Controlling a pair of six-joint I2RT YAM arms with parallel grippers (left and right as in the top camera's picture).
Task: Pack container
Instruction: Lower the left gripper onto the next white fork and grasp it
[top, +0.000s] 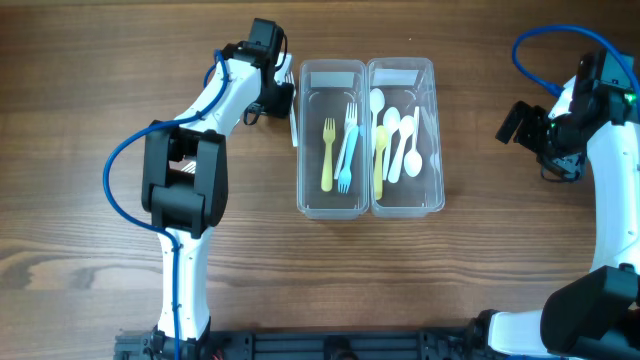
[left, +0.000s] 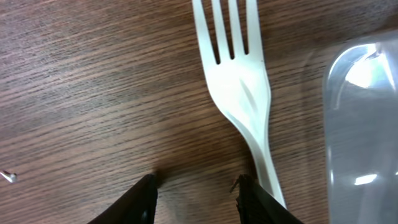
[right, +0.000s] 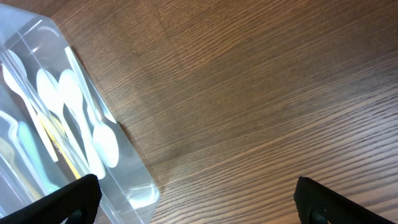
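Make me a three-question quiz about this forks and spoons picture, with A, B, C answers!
1. Where are the spoons?
A) in the right box
B) loose on the table
C) on the floor

2. What colour is the fork lying on the table?
A) blue
B) white
C) yellow

3. How is the right gripper?
A) shut on a spoon
B) shut on nothing
C) open and empty

Answers:
1 A: the spoons all lie inside the right box.
2 B: the left wrist view shows a plain white fork on the wood.
3 C: its fingers stand wide apart with only bare table between them.
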